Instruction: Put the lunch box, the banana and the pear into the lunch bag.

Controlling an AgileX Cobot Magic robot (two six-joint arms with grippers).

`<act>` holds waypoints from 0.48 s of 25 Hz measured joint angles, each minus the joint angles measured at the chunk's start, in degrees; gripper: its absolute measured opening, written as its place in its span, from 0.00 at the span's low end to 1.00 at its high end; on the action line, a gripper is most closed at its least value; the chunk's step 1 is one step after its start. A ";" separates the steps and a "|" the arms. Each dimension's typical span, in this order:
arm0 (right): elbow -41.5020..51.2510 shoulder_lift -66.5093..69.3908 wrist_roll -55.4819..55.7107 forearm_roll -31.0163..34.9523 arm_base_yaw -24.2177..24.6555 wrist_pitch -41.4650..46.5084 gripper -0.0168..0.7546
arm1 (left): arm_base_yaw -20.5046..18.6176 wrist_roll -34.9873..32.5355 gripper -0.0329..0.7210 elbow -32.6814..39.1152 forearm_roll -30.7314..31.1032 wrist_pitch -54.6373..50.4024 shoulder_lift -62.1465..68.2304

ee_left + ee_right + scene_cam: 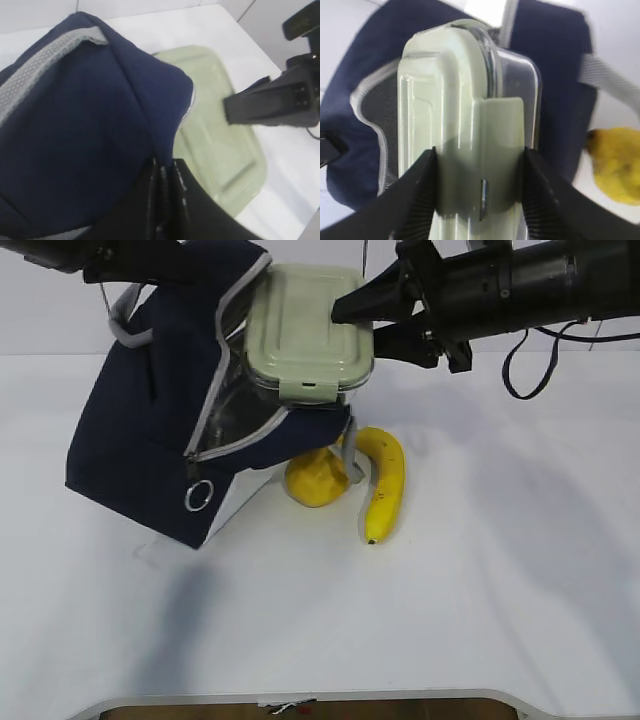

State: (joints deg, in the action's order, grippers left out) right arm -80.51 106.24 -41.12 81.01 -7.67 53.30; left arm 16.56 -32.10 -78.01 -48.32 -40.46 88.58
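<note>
The navy lunch bag [150,440] stands tilted at the left, its zippered mouth open toward the right. My left gripper [165,172] is shut on the bag's top fabric [100,130] and holds it up. My right gripper [479,175] is shut on the lunch box [308,335], gripping its sage-green lid and clear body [465,115] at the right end. The box is partly inside the bag's mouth. The pear [315,478] lies on the table under the bag's flap, and it also shows in the right wrist view [615,165]. The banana [385,480] lies beside the pear on its right.
The white table [480,600] spreads round the bag. The zipper's metal ring pull [198,496] hangs at the bag's lower front. A grey webbing handle [130,315] sticks up at the bag's top left. The table's front edge [300,698] runs along the bottom.
</note>
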 joint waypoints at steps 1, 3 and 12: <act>0.00 0.13 -0.24 0.00 -0.55 0.00 0.52 | 0.75 -0.29 0.07 0.00 0.00 0.87 0.00; -0.26 0.96 -0.51 0.10 -1.99 0.00 0.52 | 1.77 -0.49 0.07 0.00 -0.14 2.43 0.00; -10.47 10.84 -0.87 3.10 -7.08 -0.42 0.52 | 2.15 -0.84 0.07 0.00 -0.05 3.57 0.00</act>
State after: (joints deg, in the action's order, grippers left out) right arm -90.98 117.08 -41.99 84.11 -14.76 52.88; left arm 18.71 -32.95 -78.01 -48.36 -36.89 88.58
